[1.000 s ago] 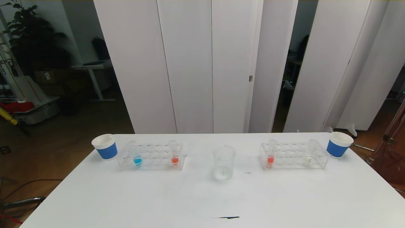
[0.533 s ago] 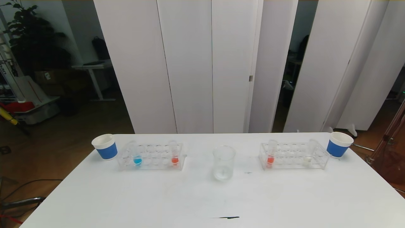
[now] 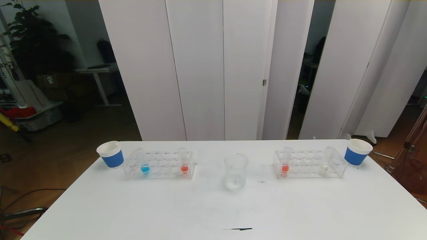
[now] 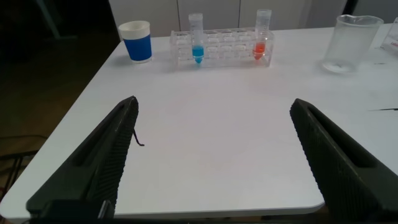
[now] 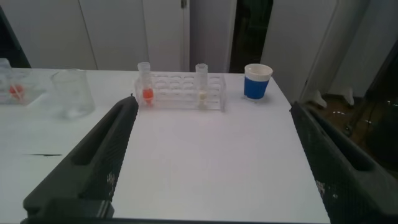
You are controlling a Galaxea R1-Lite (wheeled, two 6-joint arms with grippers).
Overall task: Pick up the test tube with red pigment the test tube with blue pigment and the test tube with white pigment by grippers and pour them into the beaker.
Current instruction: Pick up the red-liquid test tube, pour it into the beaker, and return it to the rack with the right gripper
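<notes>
Both the left gripper (image 4: 211, 162) and right gripper (image 5: 211, 162) hover wide apart over the worktop's (image 3: 213, 206) near edge, beaker (image 3: 236, 171) standing centred between the racks

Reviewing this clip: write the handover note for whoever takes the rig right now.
Left gripper: open, empty, low over the table's near edge.
Right gripper: open, empty, likewise.
Blue tube and a red tube stand in the left rack; another red tube and the white tube in the right rack.
Beaker stands between the racks, no colour in it.
Done: nothing poured.
Left: pour red, blue and white.
</notes>
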